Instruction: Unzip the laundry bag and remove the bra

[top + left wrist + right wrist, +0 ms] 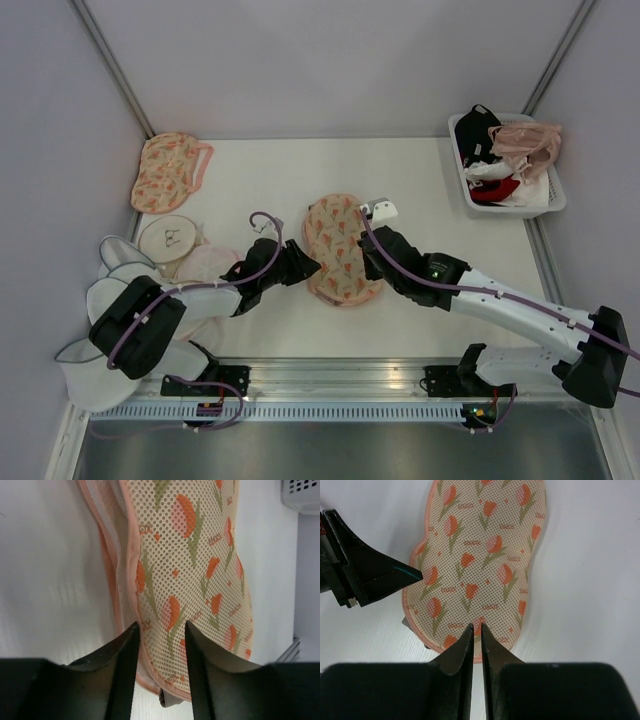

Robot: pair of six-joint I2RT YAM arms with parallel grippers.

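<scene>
The peach floral laundry bag (340, 250) lies flat in the middle of the table, zip shut as far as I see. My left gripper (303, 266) is at its left edge, open, its fingers (125, 650) straddling the pink zip trim of the bag (190, 580). My right gripper (366, 252) is at the bag's right edge, its fingers (467, 642) nearly together over the rim of the bag (480, 560), holding nothing. A small taupe tab (170, 700) pokes out under the bag's end. The bra is hidden.
A second floral pouch (168, 172) lies at the back left. White round mesh bags (165, 238) sit left of my left arm. A white basket (553, 203) at the back right holds a pale pink bra (525, 145) and dark garments. Walls close three sides.
</scene>
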